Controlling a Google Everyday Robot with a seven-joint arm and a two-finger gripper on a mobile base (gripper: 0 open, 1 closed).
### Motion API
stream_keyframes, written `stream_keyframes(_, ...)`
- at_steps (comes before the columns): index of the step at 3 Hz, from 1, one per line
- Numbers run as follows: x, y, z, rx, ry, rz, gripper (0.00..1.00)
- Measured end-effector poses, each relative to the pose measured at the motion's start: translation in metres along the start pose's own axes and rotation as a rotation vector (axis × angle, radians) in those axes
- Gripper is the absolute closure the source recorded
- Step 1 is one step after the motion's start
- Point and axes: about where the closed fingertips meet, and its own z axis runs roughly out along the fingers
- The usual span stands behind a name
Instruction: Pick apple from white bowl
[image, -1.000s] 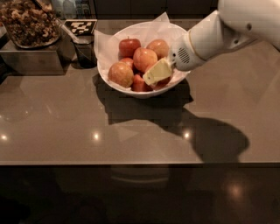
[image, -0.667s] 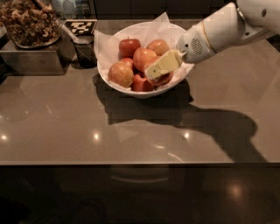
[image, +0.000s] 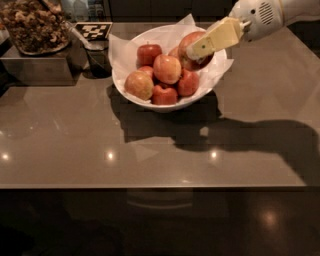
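The white bowl (image: 150, 102), lined with crinkled white paper, stands on the brown table and holds several red-orange apples (image: 166, 68). My gripper (image: 196, 51) comes in from the upper right, over the bowl's right rear side. It is shut on one apple (image: 186, 44), held a little above the others. One pale yellow finger (image: 216, 36) lies across the front of that apple; the other finger is hidden behind it. No sticker shows on the held apple.
A container of nuts (image: 32, 25) sits on a metal box (image: 35, 67) at the far left. A checkered marker (image: 93, 31) and a dark cup (image: 98, 60) stand left of the bowl. The table's front edge (image: 160, 187) runs across below.
The gripper has risen from low in the bowl's right side and moved up and back, taking one apple with it.
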Motion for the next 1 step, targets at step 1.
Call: stream_keyframes(1,0.0028,0.0067,-0.0327,0.021,0.014,-0.012,1.00)
